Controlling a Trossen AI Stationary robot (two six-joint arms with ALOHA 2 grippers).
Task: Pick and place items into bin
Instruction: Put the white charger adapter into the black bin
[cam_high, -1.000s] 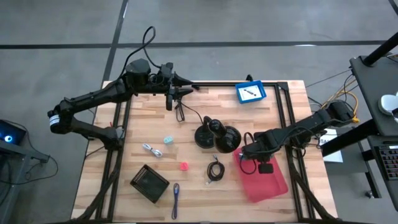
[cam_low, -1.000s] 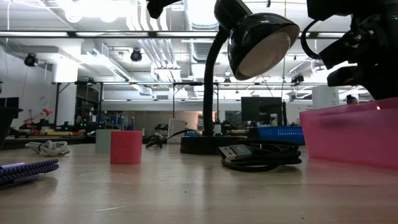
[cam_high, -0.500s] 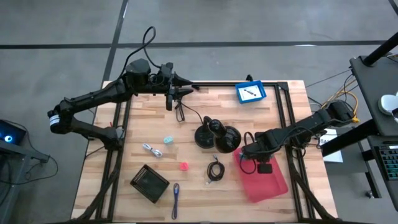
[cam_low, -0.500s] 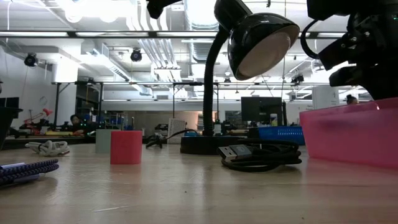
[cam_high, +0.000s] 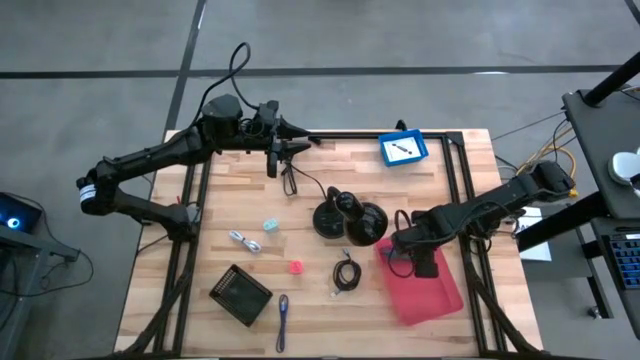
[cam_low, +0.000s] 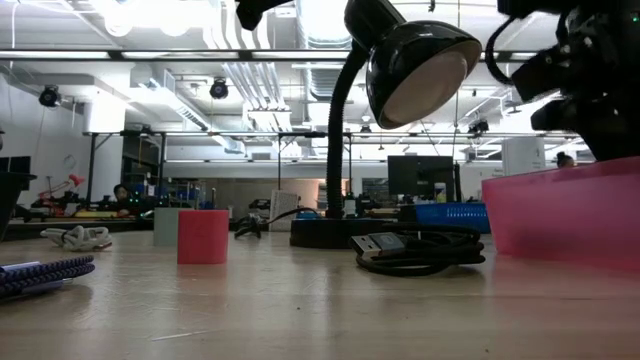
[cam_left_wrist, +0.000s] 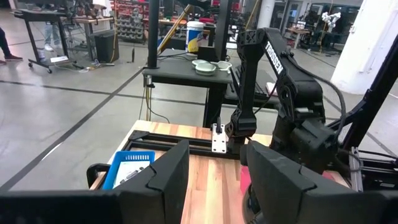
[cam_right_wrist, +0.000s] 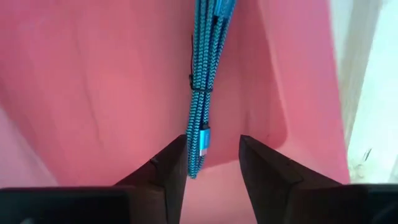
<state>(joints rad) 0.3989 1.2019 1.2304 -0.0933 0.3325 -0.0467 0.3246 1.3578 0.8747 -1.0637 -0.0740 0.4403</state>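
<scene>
Item 1, blue braided cable (cam_right_wrist: 202, 81): a bundled woven-sheath cable with a metal plug end, lying on the floor of the pink bin (cam_high: 425, 290). I count it as placed. My right gripper (cam_right_wrist: 212, 163) hangs just above it inside the bin, fingers parted, nothing between them.

Bin: translucent pink plastic, smooth, shallow-walled, at the desk's (cam_high: 320, 215) right front.

Still out on the desk, by my count 5 loose pieces:
- coiled black cable (cam_high: 346, 272), rubbery, with a USB plug, just beside the bin's left edge;
- pink cube (cam_high: 295, 267), matte, blocky;
- pale-blue cube (cam_high: 270, 226), near it;
- white cable, bundled;
- purple-blue braided cable, bundled, at the front edge.

Also present: a black grid-textured square object (cam_high: 240, 293), a glossy black desk lamp (cam_high: 348, 218) with a gooseneck, and a blue tray (cam_high: 403, 148) at the far edge.

My left gripper (cam_left_wrist: 213, 171) waits at the desk's far left, fingers apart, holding nothing.

Judgement: the task is early, most pieces remain.
</scene>
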